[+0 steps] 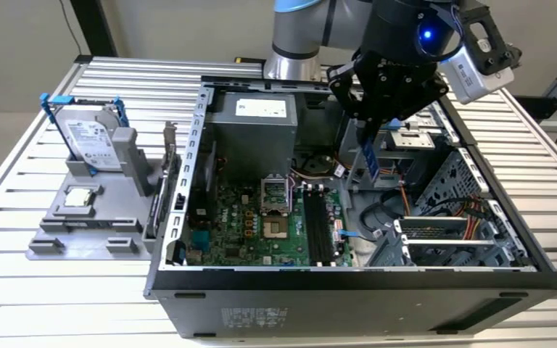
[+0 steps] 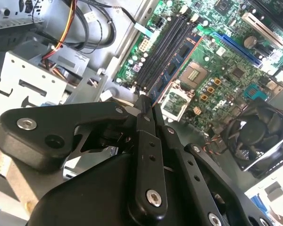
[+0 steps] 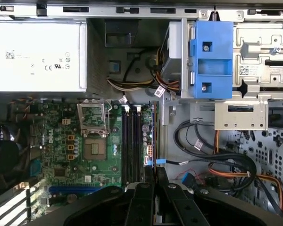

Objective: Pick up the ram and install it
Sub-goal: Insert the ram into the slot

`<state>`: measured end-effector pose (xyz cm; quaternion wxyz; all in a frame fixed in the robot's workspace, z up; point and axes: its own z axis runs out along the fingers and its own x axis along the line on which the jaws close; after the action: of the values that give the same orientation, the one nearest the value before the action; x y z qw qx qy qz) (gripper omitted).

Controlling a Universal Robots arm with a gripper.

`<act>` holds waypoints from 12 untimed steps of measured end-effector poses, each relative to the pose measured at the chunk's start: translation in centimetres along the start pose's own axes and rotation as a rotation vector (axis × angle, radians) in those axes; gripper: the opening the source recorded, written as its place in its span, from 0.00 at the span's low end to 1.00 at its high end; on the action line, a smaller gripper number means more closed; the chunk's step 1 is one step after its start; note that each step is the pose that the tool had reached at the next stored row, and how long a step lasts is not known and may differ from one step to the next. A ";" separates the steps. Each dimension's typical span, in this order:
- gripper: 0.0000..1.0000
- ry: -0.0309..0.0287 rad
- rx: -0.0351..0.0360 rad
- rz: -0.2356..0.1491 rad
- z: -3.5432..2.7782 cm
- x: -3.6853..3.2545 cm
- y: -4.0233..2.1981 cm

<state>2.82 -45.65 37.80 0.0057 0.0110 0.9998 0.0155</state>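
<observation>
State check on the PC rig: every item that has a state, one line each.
pincer: shut on the ram
ram: held upright over the open case, not seated
memory slots: empty
CPU socket: cover raised, no chip in it
computer case: side panel off
hard drive: standing in the fixture outside the case

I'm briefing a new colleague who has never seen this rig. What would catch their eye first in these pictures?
The black tool hangs over the open computer case, shut on the ram, which points down toward the green motherboard. On the exterior view's left, a hard drive in a blue-edged frame stands upright on a grey stand on the slatted table.
</observation>
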 end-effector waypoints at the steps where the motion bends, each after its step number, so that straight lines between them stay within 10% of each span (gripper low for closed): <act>1: 0.00 0.0000 0.0000 0.000 0.06 0.00 0.00; 12: 0.00 -0.0001 -0.0001 0.000 0.73 0.01 -0.02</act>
<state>2.82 -45.65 37.08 0.0057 0.0110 0.9998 0.0156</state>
